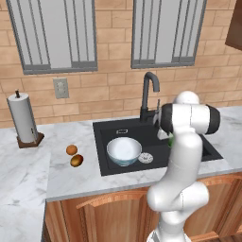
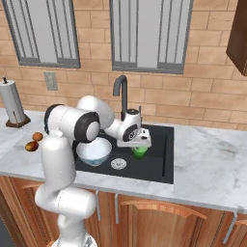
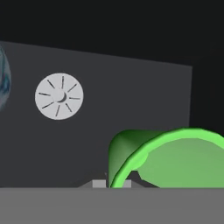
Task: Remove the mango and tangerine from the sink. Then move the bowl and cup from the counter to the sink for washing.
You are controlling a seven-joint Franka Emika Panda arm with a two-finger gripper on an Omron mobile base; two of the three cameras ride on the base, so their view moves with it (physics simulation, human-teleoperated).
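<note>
Glossy green cup (image 3: 175, 157), round rim clamped by hand (image 2: 139, 145); black sink (image 2: 159, 166), pale glossy bowl (image 2: 93, 152), silver slotted drain (image 3: 59, 96)

A paper towel roll (image 1: 22, 118) stands upright on a brown wooden base at the far left by the brick wall (image 1: 113, 80), which carries a grey wall outlet (image 1: 60, 88) and two shuttered windows (image 1: 52, 33), with wooden cabinets (image 2: 159, 219) below the worktop.
</note>
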